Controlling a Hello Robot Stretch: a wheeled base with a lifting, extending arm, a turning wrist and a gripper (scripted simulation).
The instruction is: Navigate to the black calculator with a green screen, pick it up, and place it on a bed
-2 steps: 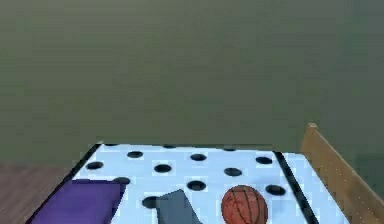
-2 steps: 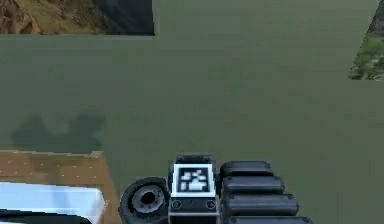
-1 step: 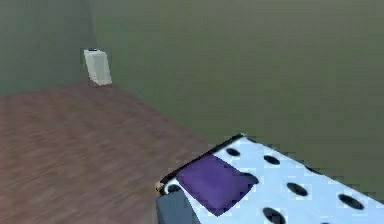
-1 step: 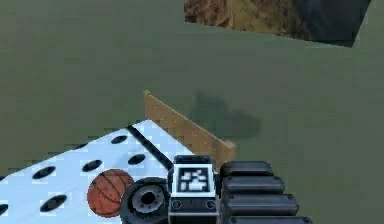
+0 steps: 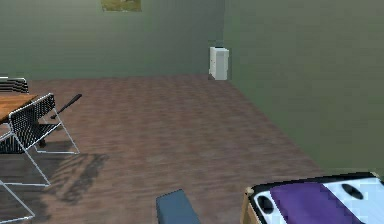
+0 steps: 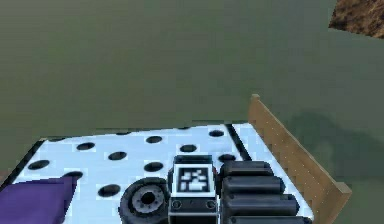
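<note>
A bed (image 6: 110, 152) with a white cover dotted in black lies low in the arm side view, with a purple blanket (image 6: 35, 197) at its left and a wooden board (image 6: 295, 160) along its right side. The arm's dark bar (image 6: 258, 190) rises from the bottom edge over the bed, with a white marked square (image 6: 194, 179) at its end. Left of the square is the gripper (image 6: 148, 198), a dark round body with the dotted cover behind it. I cannot tell whether it holds anything. The bed's corner (image 5: 262, 200) also shows at the forward view's bottom right.
Wire-frame chairs (image 5: 35, 125) and a wooden table (image 5: 15, 103) stand at the forward view's left. A white box (image 5: 218, 62) stands against the far wall, and a picture (image 5: 120, 5) hangs above. A grey-blue block (image 5: 178, 208) sits at the bottom edge. Brown floor lies open between.
</note>
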